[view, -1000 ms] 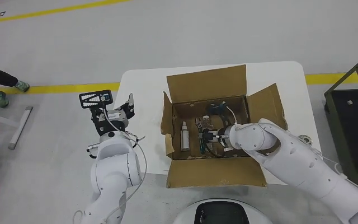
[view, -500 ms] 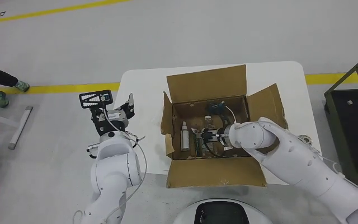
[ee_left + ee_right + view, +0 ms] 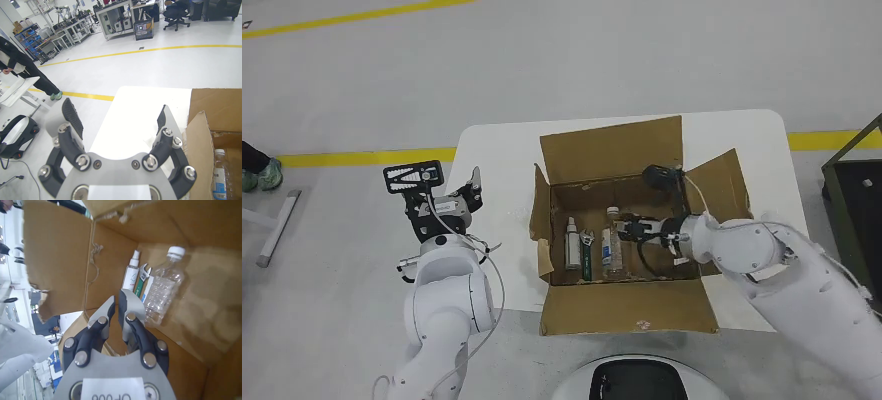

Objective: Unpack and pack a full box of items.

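- Standing on the white table (image 3: pixel 502 160), the cardboard box (image 3: pixel 627 306) is open, its near flap folded out toward the table's near edge.
- Three items lie side by side on the box floor, on the left half, tops toward the far wall: a spray bottle (image 3: pixel 572 243) nearest the left wall, a green-handled wrench (image 3: pixel 587 253) just beside it, then a clear water bottle (image 3: pixel 613 245).
- The right gripper (image 3: pixel 117 294) sits inside the box, just right of the water bottle. Its fingers are clenched almost together with nothing between them.
- The left gripper (image 3: pixel 117 113) hangs beside the table's left edge, apart from the box. Its fingers are released and spread wide, holding nothing.
- The box's far flap lies back on the table toward the far edge.
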`<act>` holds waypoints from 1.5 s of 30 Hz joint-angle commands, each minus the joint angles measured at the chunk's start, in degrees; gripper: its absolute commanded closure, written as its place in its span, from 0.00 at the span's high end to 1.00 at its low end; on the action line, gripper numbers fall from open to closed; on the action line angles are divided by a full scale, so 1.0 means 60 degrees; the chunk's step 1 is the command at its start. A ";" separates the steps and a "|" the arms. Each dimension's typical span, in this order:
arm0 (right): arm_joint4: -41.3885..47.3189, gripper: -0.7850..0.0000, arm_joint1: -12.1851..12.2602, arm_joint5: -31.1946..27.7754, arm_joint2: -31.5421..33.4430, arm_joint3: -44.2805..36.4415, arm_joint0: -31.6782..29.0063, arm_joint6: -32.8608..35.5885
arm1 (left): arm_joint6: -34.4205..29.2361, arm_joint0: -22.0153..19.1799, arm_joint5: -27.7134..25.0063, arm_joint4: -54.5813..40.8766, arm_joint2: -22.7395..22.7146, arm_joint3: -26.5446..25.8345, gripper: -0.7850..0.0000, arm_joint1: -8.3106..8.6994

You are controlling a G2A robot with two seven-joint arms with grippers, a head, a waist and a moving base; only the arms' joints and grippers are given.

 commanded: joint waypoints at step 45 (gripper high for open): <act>-0.4951 0.00 0.1195 -0.3938 0.9241 -0.2524 -0.6874 0.4476 | 0.0000 0.0000 0.0000 0.0000 0.0000 0.0000 1.00 0.0000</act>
